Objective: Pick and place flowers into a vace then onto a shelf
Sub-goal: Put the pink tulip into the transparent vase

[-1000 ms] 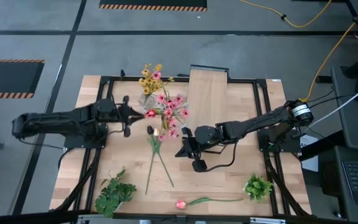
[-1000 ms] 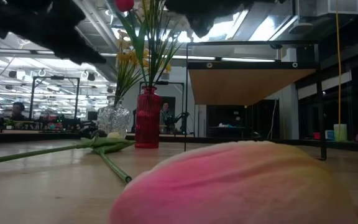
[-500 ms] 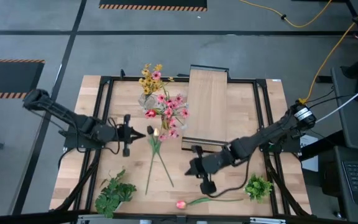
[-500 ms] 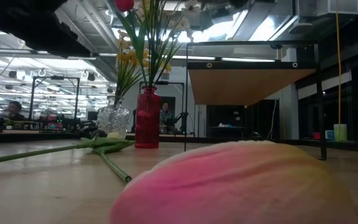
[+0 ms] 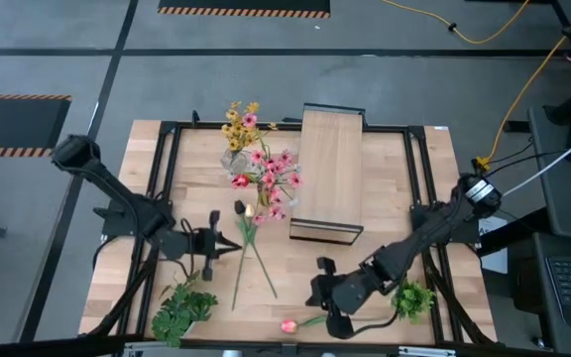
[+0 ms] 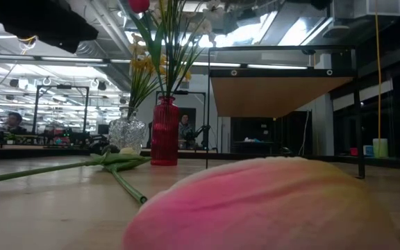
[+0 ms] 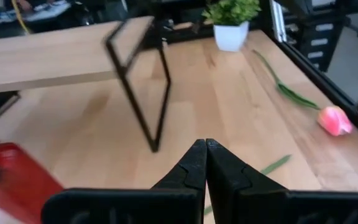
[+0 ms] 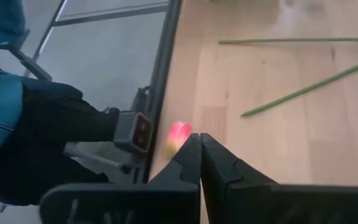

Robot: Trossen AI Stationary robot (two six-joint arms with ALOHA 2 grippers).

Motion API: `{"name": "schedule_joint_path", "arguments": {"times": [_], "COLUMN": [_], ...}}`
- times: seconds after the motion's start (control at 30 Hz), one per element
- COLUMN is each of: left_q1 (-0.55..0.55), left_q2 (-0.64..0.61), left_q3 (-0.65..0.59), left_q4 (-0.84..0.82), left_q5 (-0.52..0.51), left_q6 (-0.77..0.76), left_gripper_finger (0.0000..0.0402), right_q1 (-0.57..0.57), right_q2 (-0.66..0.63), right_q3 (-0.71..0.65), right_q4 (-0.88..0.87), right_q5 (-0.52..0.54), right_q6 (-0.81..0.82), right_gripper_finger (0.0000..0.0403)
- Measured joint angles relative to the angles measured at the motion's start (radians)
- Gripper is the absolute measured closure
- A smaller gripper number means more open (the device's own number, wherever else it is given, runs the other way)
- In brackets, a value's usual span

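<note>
Our right gripper (image 5: 314,294) hangs pinched tight and empty just beside the pink tulip with a long thin green stem (image 5: 288,325), which lies at the near edge of the light wooden tabletop (image 5: 385,169). Our left gripper (image 5: 234,244), likewise closed on nothing, sits by the two loose green stems (image 5: 252,260). We judge the tulip light, soft-headed and springy, so it is best pinched mid-stem, away from the bloom.

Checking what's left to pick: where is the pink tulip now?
In the high view, the pink tulip lies flat at the table's near edge, just left of the right gripper, untouched.
</note>
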Motion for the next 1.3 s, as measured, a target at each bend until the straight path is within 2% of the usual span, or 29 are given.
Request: {"name": "schedule_joint_path", "arguments": {"times": [0.27, 0.4, 0.6, 0.8, 0.97, 1.13, 1.3], "left_q1": [-0.039, -0.043, -0.044, -0.043, -0.043, -0.043, -0.043], "left_q2": [0.202, 0.251, 0.272, 0.272, 0.272, 0.272, 0.272], "left_q3": [0.127, 0.146, 0.146, 0.146, 0.146, 0.146, 0.146], "left_q4": [0.000, 0.000, -0.001, -0.004, -0.013, -0.016, -0.019], "left_q5": [-0.011, -0.009, -0.010, -0.009, 0.001, 0.015, 0.015], "left_q6": [-0.015, -0.087, -0.166, -0.166, -0.166, -0.179, -0.183], "left_gripper_finger": [0.0399, 0.0400, 0.0399, 0.0399, 0.0396, 0.0396, 0.0396], "right_q1": [0.046, 0.066, 0.079, 0.099, 0.116, 0.123, 0.130], "right_q2": [0.004, 0.045, 0.166, 0.280, 0.293, 0.293, 0.293], "right_q3": [0.000, 0.056, 0.224, 0.368, 0.377, 0.375, 0.375], "right_q4": [-0.046, -0.148, -0.393, -0.491, -0.500, -0.523, -0.541], "right_q5": [0.001, 0.001, 0.022, -0.006, -0.018, -0.013, 0.003], "right_q6": [0.081, 0.107, 0.144, 0.157, 0.167, 0.242, 0.260], "right_gripper_finger": [0.0402, 0.0403, 0.0403, 0.0399, 0.0393, 0.0384, 0.0357]}}
